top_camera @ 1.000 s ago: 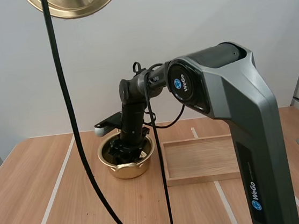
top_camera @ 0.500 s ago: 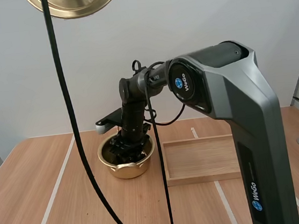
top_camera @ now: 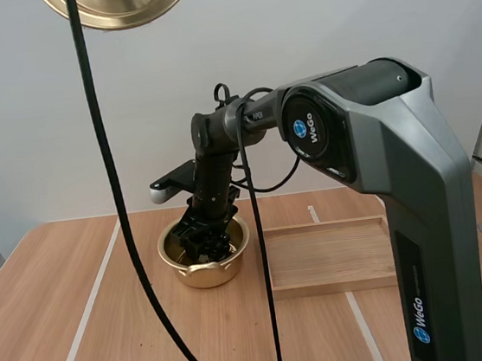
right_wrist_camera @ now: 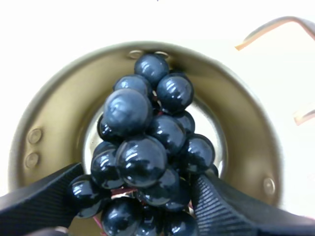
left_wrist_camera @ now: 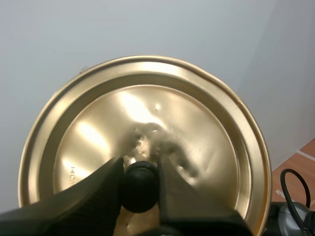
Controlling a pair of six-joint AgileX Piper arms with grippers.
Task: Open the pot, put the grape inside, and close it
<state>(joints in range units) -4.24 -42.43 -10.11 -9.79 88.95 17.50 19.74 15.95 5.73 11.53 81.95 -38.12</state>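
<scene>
Nearest, the left claw (left_wrist_camera: 140, 169) is clamped on the black knob (left_wrist_camera: 140, 186) of the golden lid (left_wrist_camera: 197, 142), held high above the surface (top_camera: 28, 300) with a finger on each side of the knob. Farther out, the right arm (top_camera: 379, 165) reaches forward and down, and the right claw (top_camera: 204, 237) sits in the mouth of the open golden pot (top_camera: 204, 276). Its fingers are open on both sides of the bunch of grapes (right_wrist_camera: 142, 157), the dark berries resting inside the pot. Just beside the pot lies the wooden tray (top_camera: 331, 285).
</scene>
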